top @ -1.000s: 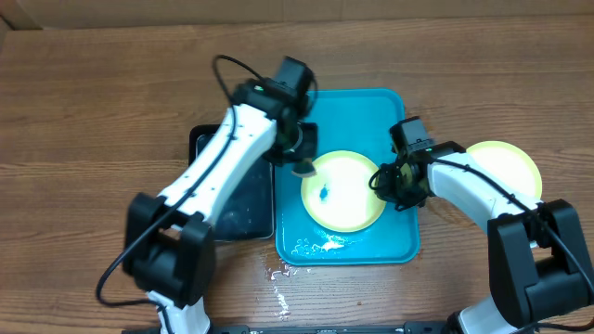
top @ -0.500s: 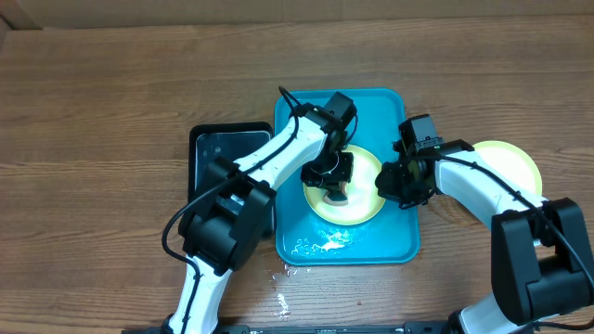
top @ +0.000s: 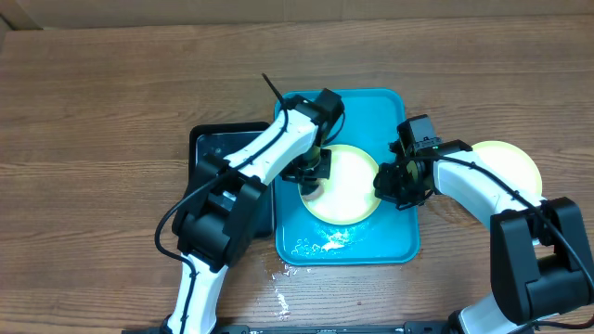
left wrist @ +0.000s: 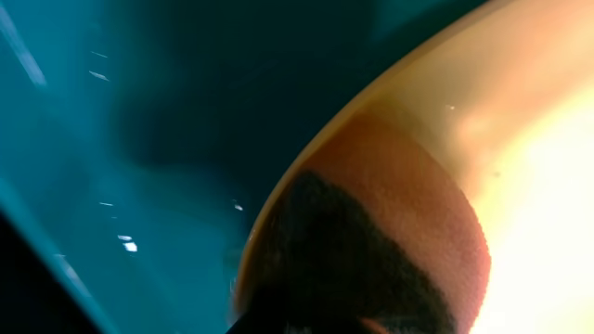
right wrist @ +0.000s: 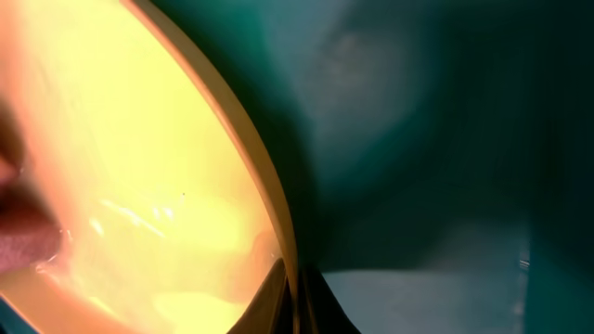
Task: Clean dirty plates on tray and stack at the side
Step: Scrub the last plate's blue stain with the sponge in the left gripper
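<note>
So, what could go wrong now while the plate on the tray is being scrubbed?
1. The right gripper pinches only the rim of the plate; a push from the sponge may make it slip.
2. Water has already reached the table; more may spill from the tray.

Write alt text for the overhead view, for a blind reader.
In a turquoise tray, the left gripper holds a sponge against the left side of a green-rimmed plate while the right gripper pinches its right rim. A second plate lies on the table to the right, a black tray to the left.
</note>
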`<state>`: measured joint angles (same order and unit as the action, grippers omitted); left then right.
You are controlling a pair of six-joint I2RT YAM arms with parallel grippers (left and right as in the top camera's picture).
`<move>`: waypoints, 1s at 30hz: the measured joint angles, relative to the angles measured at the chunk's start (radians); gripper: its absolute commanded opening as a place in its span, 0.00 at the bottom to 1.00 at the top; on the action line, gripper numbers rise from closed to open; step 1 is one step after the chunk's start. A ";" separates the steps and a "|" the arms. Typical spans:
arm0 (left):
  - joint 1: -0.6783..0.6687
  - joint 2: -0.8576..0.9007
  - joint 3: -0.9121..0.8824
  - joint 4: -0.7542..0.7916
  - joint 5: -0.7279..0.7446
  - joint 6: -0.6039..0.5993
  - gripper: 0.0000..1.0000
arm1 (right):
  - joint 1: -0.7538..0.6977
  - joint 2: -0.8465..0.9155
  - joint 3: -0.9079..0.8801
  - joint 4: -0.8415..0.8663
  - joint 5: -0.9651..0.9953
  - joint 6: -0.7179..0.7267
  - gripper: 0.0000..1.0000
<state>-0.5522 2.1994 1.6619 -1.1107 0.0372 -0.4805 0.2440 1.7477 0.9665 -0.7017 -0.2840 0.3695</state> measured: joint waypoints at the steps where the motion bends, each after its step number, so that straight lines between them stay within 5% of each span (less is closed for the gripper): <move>1: 0.004 0.000 0.000 0.003 0.001 0.000 0.04 | 0.002 0.000 0.000 0.001 -0.002 0.000 0.04; 12: 0.026 -0.002 -0.061 0.328 0.371 0.001 0.04 | -0.015 0.001 0.000 -0.018 0.021 0.009 0.04; 17: -0.056 0.002 -0.085 0.352 0.495 0.008 0.04 | -0.015 0.001 0.000 -0.022 0.021 0.007 0.04; 30: -0.060 0.000 -0.077 0.175 0.410 -0.039 0.04 | -0.012 0.001 0.000 -0.028 0.018 0.000 0.04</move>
<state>-0.6125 2.1998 1.5848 -0.9352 0.4477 -0.5198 0.2317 1.7489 0.9665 -0.7296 -0.2661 0.3695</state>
